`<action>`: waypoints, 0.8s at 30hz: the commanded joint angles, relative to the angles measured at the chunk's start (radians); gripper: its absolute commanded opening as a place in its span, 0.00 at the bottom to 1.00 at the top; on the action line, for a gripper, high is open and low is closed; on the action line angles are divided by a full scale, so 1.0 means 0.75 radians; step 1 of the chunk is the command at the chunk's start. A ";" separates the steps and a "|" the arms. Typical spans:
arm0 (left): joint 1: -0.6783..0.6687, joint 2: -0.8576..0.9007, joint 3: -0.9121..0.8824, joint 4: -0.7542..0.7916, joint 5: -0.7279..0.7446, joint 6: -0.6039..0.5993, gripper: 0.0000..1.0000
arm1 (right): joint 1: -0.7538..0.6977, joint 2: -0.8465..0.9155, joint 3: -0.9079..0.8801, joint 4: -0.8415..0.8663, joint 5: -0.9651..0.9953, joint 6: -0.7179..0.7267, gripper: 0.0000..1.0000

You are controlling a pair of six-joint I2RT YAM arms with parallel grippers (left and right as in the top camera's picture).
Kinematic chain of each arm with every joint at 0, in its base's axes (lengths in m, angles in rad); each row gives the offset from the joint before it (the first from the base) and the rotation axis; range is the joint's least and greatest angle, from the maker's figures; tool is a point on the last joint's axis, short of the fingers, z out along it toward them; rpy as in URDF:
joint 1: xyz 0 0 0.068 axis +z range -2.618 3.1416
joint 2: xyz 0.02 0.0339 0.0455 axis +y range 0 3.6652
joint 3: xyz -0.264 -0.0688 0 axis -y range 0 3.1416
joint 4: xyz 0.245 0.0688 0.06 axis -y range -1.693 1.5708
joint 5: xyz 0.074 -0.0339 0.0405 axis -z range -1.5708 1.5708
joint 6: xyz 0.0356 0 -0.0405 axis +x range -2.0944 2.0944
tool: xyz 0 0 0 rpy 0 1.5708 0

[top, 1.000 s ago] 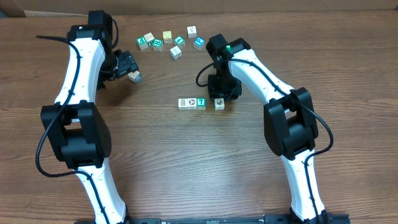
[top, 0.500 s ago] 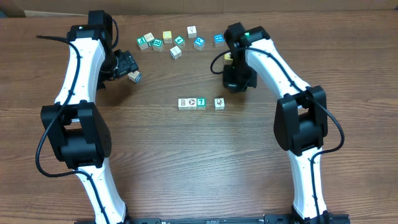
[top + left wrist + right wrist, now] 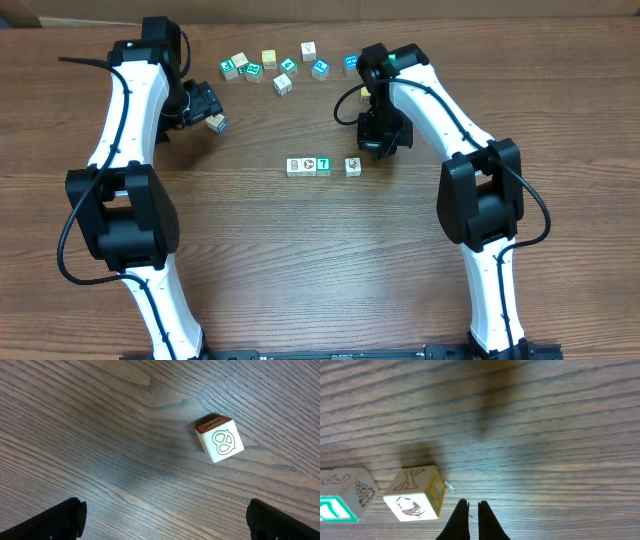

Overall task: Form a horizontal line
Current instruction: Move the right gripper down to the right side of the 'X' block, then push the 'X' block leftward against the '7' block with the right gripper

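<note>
The row [image 3: 322,166] is lying mid-way across the table [image 3: 300,260]: three cubes are touching, and the end cube [image 3: 352,166] is sitting just beside them across a small gap. The right claw [image 3: 378,146] is hovering just behind that end cube, jaws pressed together and holding nothing. The left claw [image 3: 203,106] is gaping wide over a loose cube [image 3: 216,123], well apart from the row. The step in hand looks like tidying the line. The next move is probably calling for a gentle sideways nudge to close the gap without knocking the cube askew.

The right wrist view's edge cuts off the teal cube [image 3: 332,510].
</note>
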 commanded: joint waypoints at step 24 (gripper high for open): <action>-0.011 0.013 0.020 0.002 -0.007 0.012 1.00 | 0.040 -0.033 -0.083 0.087 -0.043 0.036 0.04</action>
